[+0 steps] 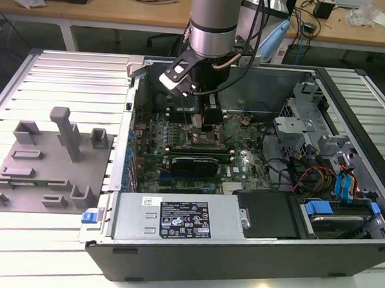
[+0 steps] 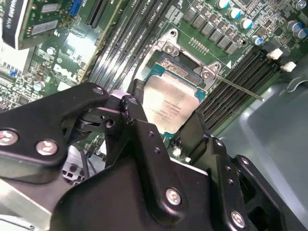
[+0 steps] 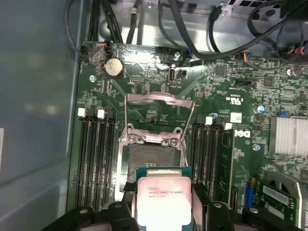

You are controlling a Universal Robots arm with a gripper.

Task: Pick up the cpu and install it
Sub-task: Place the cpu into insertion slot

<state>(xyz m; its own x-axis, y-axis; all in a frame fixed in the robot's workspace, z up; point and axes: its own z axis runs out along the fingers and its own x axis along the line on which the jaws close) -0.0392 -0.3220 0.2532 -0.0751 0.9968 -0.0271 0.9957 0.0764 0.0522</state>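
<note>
The cpu (image 3: 164, 198), a flat square chip with a pale metal top, is clamped between the black fingers (image 3: 124, 211) of my gripper (image 3: 166, 208), which is shut on it. In the second wrist view the cpu (image 2: 168, 103) hangs over the open socket (image 2: 185, 67) between the two fingers (image 2: 137, 113) of the gripper (image 2: 166, 118). The socket (image 3: 149, 159) lies bare on the green motherboard, its metal load plate (image 3: 159, 98) swung up and its lever (image 2: 238, 88) released. In the exterior view the gripper (image 1: 203, 122) is down inside the open computer case, over the motherboard's middle.
Memory slots (image 3: 96, 159) flank the socket on both sides. A black expansion card (image 1: 193, 163) lies near the gripper, a long grey power supply box (image 1: 176, 217) along the case's front wall. Drive bays and cables (image 1: 336, 180) fill the exterior view's right. A grey fixture (image 1: 49, 162) sits left.
</note>
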